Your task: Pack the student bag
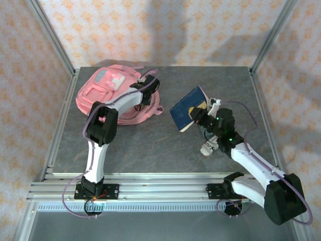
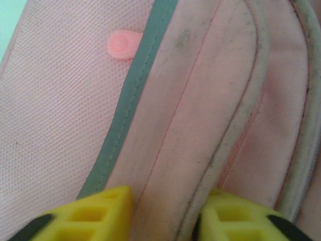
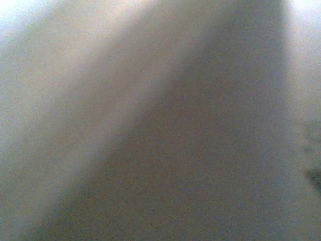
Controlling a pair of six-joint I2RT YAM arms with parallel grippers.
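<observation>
The right wrist view is blurred grey, nothing there can be made out. In the top view the blue book (image 1: 188, 109) partly hides the right arm's fingers. The left wrist view's bottom edge cuts off the left arm's yellow fingers (image 2: 100, 216)

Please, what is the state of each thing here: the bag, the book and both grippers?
backpack: lying on the table, front up.
book: closed, held up, tilted.
left gripper: fingers astride a backpack fold; grip unclear.
right gripper: shut on the book.
</observation>
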